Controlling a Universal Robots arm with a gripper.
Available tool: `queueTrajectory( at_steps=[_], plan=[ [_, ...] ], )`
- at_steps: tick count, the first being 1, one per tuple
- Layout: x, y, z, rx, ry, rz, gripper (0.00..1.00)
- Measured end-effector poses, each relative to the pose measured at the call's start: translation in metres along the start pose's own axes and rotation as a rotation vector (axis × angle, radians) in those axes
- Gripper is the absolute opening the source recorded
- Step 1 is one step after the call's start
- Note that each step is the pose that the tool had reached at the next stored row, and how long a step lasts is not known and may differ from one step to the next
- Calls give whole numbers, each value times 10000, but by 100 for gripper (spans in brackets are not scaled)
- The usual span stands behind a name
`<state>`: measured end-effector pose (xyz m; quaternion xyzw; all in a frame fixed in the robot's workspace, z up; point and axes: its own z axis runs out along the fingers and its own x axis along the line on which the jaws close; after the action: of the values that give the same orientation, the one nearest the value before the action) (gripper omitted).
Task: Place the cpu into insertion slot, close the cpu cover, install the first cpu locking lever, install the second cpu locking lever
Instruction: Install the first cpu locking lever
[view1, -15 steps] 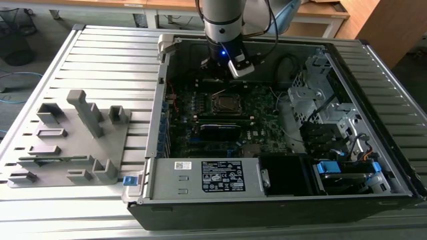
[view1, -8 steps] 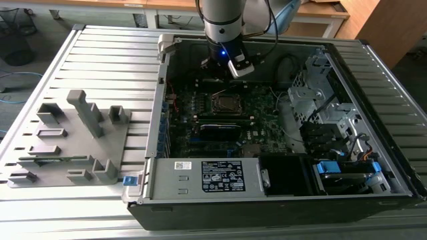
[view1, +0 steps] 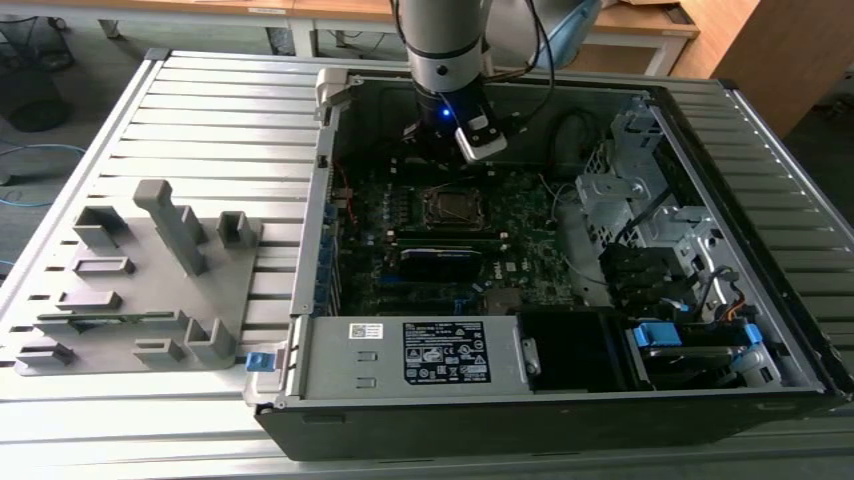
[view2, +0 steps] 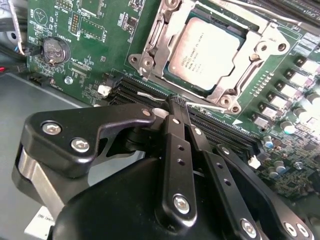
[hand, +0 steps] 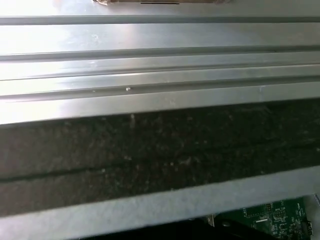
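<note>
The computer case (view1: 561, 400) lies open on the slatted table (view1: 200, 120), and the one arm (view1: 447, 40) reaches into it from 12 o'clock in the exterior view. Inside I count one green motherboard (view2: 90, 65), and at its middle one insertion slot (view1: 454, 205).

In the second wrist view, one cpu (view2: 207, 52) already sits flat in the slot, its silver-grey top facing up. So the first step looks done. One cpu cover (view2: 260, 45), the silvery frame, lies down around the chip, so I judge this step done too. Two thin locking levers are there: one lever (view2: 245, 77) runs along the frame side at about 7 o'clock from the chip, and another lever (view2: 155, 35) runs along the side at about 1 o'clock. I cannot tell if either is hooked under its catch, so the lever steps may be open.

The one gripper (view2: 176, 102) hangs just beside the socket, at about 7 o'clock from the chip in this view. Its fingers (view2: 175, 150) are pressed together and pinch nothing. One round coin battery (view2: 54, 50) sits at 9 o'clock on the board.
</note>
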<state>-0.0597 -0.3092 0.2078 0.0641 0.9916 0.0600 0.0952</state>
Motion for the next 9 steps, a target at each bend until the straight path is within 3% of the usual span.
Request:
queueTrajectory(
  at_steps=[9],
  plan=[
    [-12,-1,27,37,-29,187,11]
  ],
)
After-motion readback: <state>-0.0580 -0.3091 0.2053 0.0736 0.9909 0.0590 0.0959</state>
